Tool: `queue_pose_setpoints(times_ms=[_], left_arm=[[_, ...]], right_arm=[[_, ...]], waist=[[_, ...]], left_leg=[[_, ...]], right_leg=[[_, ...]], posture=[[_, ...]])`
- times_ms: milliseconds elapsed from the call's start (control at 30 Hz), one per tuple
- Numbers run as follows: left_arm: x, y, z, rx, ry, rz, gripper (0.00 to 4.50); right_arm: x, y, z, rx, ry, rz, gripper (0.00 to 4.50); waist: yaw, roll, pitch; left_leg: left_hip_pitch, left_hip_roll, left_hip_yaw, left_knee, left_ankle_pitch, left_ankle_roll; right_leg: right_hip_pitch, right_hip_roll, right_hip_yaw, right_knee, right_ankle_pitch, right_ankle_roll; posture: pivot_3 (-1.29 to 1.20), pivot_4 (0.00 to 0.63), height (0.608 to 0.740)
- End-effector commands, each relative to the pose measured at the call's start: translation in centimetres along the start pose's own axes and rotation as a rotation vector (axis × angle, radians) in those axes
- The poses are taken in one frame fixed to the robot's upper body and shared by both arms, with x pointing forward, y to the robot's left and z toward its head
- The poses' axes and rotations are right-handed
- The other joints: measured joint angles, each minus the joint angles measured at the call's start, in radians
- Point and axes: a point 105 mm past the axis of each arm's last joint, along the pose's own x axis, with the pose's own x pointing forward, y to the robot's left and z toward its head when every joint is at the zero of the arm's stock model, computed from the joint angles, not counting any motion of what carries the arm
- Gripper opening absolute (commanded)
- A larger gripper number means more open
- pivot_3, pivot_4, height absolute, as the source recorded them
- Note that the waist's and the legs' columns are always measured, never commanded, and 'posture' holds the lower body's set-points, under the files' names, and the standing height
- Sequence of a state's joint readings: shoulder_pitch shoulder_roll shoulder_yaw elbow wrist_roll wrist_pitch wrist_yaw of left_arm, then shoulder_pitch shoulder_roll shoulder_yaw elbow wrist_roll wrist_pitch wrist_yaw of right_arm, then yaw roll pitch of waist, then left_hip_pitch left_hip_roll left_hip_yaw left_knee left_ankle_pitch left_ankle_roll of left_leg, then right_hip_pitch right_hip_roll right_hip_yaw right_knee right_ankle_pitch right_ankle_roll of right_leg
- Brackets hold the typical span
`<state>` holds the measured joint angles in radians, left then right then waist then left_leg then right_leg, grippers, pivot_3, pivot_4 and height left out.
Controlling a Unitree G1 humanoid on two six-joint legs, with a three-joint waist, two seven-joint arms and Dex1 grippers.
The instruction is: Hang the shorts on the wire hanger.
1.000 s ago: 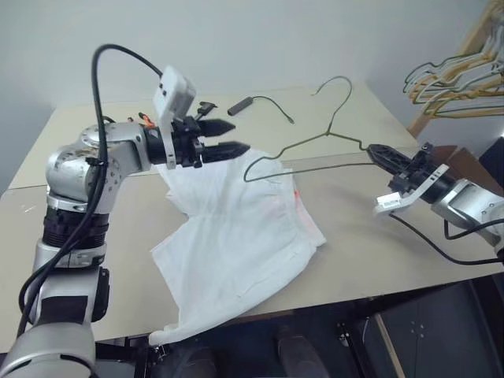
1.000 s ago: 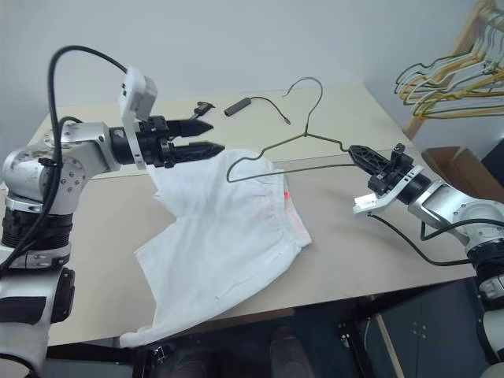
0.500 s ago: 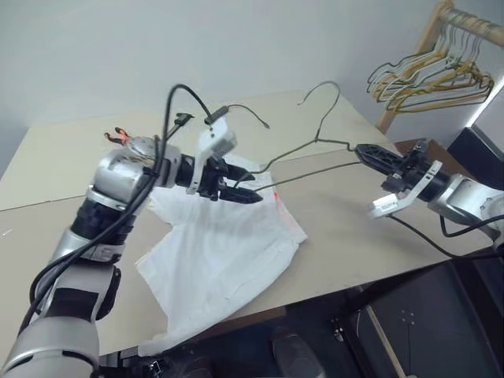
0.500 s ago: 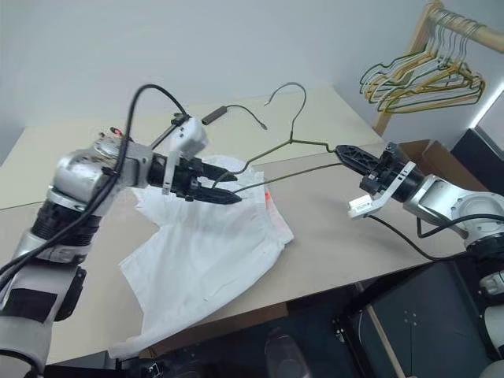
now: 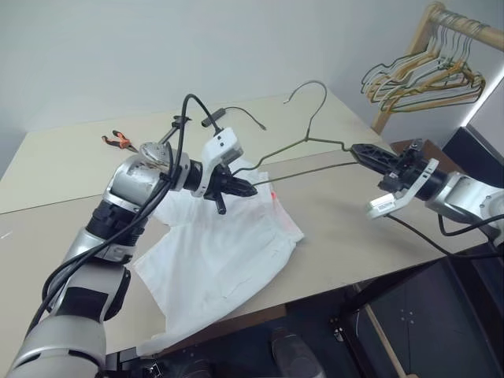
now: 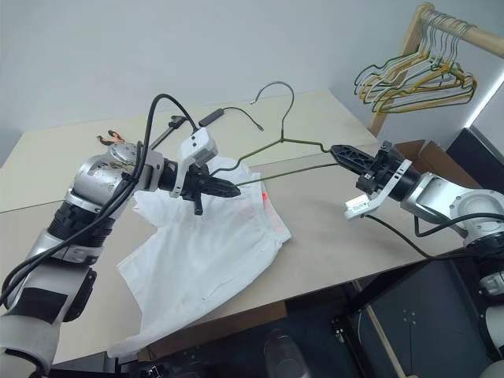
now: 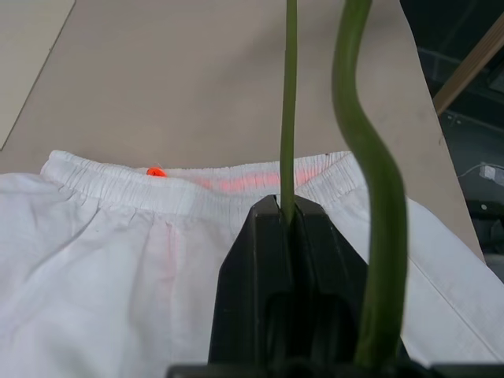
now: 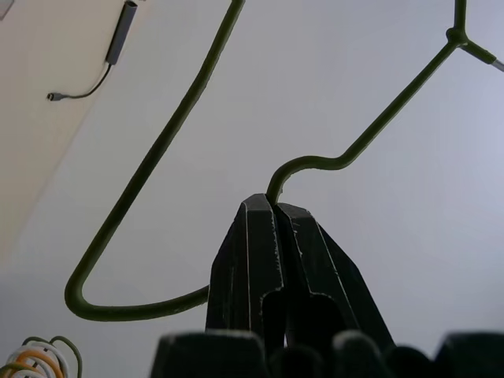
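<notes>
- Beige and matte, the table [image 5: 346,213] stands before a plain pale wall; a wooden rack with a bunch of hangers [image 5: 421,75] rises at the far right.
- We see the shorts [image 5: 228,252], soft rumpled white cloth with a gathered waistband showing pinkish-red inside, lying on the table and drooping over its near edge.
- Our left gripper [image 7: 288,206] has its jaws pinched together on the wire hanger [image 5: 307,142], a thin greenish-grey triangle with a curved hook, held above the shorts.
- Our right gripper [image 8: 273,203] is clamped tight on the hanger's other end.
</notes>
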<state>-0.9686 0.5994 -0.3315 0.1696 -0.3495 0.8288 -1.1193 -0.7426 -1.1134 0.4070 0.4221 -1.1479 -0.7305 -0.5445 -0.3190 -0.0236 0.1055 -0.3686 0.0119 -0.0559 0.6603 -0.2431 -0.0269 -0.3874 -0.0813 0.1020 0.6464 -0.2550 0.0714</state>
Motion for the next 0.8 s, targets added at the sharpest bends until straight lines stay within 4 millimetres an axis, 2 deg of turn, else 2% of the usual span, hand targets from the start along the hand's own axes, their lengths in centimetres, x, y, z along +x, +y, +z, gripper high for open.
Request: queue_pose_setpoints(times_ms=[33, 200, 300, 400, 467, 500, 567, 667, 800], left_arm=[[-1.5, 0.5, 1.4, -0.010, -0.068, 0.012, 0.00], [-2.6, 1.2, 0.7, -0.004, -0.042, 0.055, 0.00], [-3.5, 1.5, 0.7, 0.113, -0.056, 0.081, 0.00], [-4.7, 1.6, 0.5, 0.360, -0.048, 0.115, 0.00], [-5.0, 1.6, -0.4, 0.510, 0.015, 0.124, 0.00], [-5.1, 1.4, -0.8, 0.538, 0.035, 0.101, 0.00], [-5.2, 0.7, -1.0, 0.534, 0.015, 0.049, 0.00], [-4.9, 0.0, -1.0, 0.515, -0.010, 0.024, 0.00], [-4.6, -0.5, -1.2, 0.488, -0.022, 0.024, 0.00]], right_arm=[[-0.1, -2.6, -0.3, 0.051, -0.040, -0.049, 0.74], [-0.5, -2.8, 0.9, 0.104, -0.119, -0.010, 2.44], [-0.8, -2.9, 1.6, 0.287, -0.131, 0.041, 3.49], [-0.7, -4.3, 2.2, 0.818, -0.049, 0.093, 4.46], [-0.7, -4.9, 2.1, 1.188, -0.044, 0.197, 4.46], [-0.9, -4.9, 2.0, 1.336, -0.050, 0.307, 4.46], [-1.1, -4.8, 2.0, 1.434, -0.045, 0.470, 4.46], [-1.1, -4.4, 2.4, 1.489, -0.025, 0.651, 4.46], [-0.4, -4.2, 3.7, 1.494, -0.065, 0.793, 4.46]], waist=[[0.000, 0.000, 0.000], [-0.003, 0.000, 0.000], [-0.001, 0.000, 0.000], [0.003, -0.001, 0.000], [0.002, -0.001, 0.000], [0.004, -0.001, 0.000], [0.015, 0.000, 0.000], [0.041, 0.000, 0.000], [0.071, 0.000, 0.000]], left_leg=[[0.000, 0.000, 0.000, 0.000, 0.000, 0.000], [0.000, 0.000, 0.000, 0.000, 0.000, 0.000], [0.000, 0.000, 0.000, 0.000, 0.000, 0.000], [0.000, 0.001, 0.000, 0.000, 0.000, 0.000], [0.000, 0.002, -0.001, 0.000, 0.000, 0.001], [-0.001, 0.001, 0.000, 0.000, 0.000, 0.001], [0.002, 0.001, -0.001, 0.001, 0.000, 0.001], [0.012, 0.001, -0.001, 0.001, -0.001, 0.001], [0.011, 0.004, -0.001, 0.001, -0.001, 0.001]], right_leg=[[0.000, 0.000, 0.000, 0.000, 0.000, 0.000], [0.000, 0.000, 0.000, 0.000, 0.000, 0.000], [0.000, 0.000, 0.000, 0.000, 0.000, 0.000], [0.002, 0.000, -0.001, -0.001, 0.000, 0.000], [0.004, 0.001, -0.001, -0.002, 0.000, 0.000], [0.005, 0.000, 0.000, -0.002, 0.000, 0.000], [0.013, -0.001, -0.001, -0.004, 0.001, 0.001], [0.017, -0.001, -0.003, -0.005, -0.003, 0.007], [0.014, 0.003, -0.003, -0.003, -0.004, 0.009]], posture=[[-0.21, 0.033, 0.740], [-0.20, 0.038, 0.740], [-0.19, 0.044, 0.740], [-0.17, 0.046, 0.740], [-0.16, 0.049, 0.740], [-0.16, 0.050, 0.740], [-0.16, 0.052, 0.740], [-0.16, 0.053, 0.740], [-0.15, 0.062, 0.740]])
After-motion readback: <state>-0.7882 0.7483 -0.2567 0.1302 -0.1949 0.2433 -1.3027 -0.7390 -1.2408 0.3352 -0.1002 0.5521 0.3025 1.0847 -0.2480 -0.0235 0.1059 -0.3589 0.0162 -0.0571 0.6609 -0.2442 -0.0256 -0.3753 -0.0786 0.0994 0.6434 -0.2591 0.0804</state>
